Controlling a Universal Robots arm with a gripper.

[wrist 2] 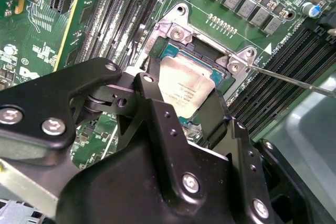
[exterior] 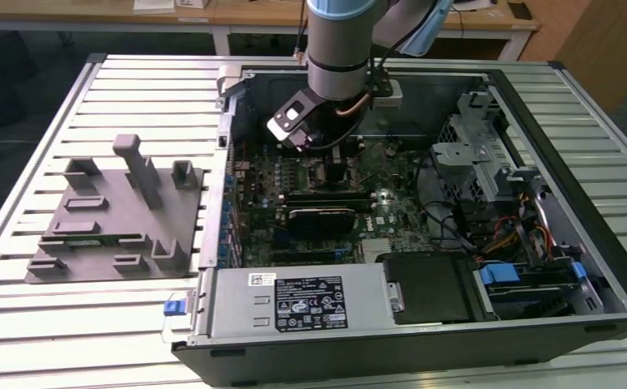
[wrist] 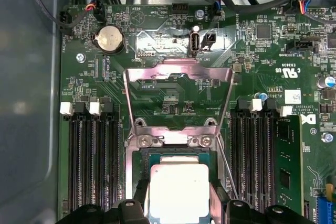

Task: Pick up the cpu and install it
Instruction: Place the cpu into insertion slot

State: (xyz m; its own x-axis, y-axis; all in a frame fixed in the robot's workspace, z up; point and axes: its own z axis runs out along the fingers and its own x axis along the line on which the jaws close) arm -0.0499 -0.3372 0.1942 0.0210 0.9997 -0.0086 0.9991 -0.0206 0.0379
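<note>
Silver-topped, teal-rimmed square cpu point(wrist 2: 186, 87) within black-framed motherboard socket point(wrist 2: 169, 52), black gripper point(wrist 2: 181, 103) jaws open above its opposite edges, hinged steel retention plate point(wrist: 178, 72) raised; ten o'clock sector of open black computer case point(exterior: 400, 356), exterior view.

We see a pale, ribbed metal tabletop point(exterior: 32, 324). On it lies an open black computer case point(exterior: 400, 361), and beside it, toward the exterior view's left, rests a gray plastic fixture point(exterior: 113, 235) with upright blocks.
</note>
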